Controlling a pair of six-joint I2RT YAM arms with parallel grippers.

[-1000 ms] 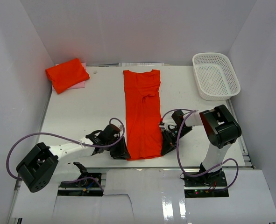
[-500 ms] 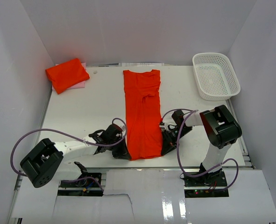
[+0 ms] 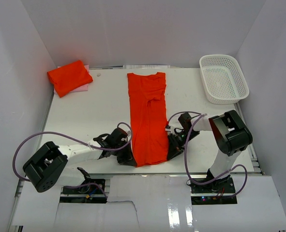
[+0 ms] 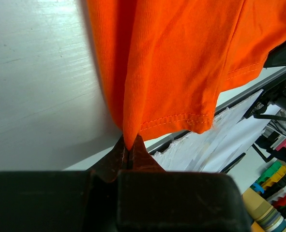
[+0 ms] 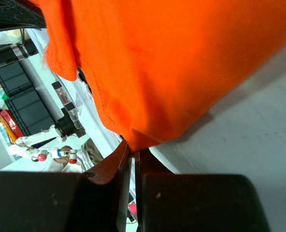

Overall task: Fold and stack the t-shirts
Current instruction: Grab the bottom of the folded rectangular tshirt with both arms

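Observation:
An orange-red t-shirt (image 3: 147, 116) lies on the white table as a long narrow strip, collar end far and hem near. My left gripper (image 3: 129, 159) is shut on its near left hem corner (image 4: 130, 137). My right gripper (image 3: 171, 153) is shut on the near right hem corner (image 5: 138, 140). Both corners are lifted slightly off the table. A second t-shirt (image 3: 69, 77), folded, rests at the far left corner on a pale pink sheet.
A white mesh basket (image 3: 223, 78) stands at the far right. The table's near edge (image 3: 147, 171) runs just on the near side of both grippers, with the arm bases below it. White walls close in the left, far and right sides.
The left gripper slid right to the shirt's near left hem corner and shut on it. The right gripper kept its grip and place.

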